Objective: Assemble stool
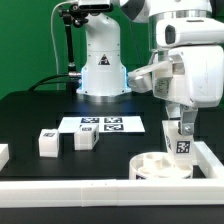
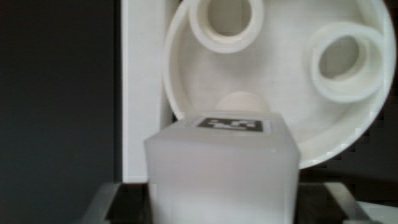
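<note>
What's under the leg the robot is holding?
The round seat disc, with two holes showing. The leg in the gripper hides the part straight beneath it.

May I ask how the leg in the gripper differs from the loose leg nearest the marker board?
The held leg stands upright, gripped by the fingers; the loose leg rests free on the table. The held leg is at the seat disc; the loose leg lies well apart from it. Both are white, tagged blocks.
</note>
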Robot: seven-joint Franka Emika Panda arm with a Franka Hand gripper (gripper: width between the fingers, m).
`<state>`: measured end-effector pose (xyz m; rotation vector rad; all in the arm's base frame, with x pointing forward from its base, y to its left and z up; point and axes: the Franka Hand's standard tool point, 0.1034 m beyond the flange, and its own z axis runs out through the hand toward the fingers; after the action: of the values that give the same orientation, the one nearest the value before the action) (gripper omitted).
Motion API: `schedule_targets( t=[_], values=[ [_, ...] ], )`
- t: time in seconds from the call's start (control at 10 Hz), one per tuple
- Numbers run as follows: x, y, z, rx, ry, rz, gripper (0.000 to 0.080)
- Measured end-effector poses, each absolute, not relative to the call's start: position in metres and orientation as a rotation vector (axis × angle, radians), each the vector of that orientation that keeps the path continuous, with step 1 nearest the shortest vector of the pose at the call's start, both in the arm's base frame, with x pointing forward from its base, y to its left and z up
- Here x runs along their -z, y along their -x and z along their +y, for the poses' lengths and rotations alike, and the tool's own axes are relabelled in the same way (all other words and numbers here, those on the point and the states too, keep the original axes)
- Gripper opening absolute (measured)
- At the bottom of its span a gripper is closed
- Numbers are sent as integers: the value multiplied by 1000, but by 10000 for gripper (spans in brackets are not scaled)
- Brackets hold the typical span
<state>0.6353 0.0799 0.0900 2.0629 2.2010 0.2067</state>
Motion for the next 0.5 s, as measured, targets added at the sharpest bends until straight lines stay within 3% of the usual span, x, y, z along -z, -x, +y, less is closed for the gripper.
schedule_targets(
  t=[0.5],
  values=[
    [-89, -635, 85, -174, -2373, 1926, 350]
  ],
)
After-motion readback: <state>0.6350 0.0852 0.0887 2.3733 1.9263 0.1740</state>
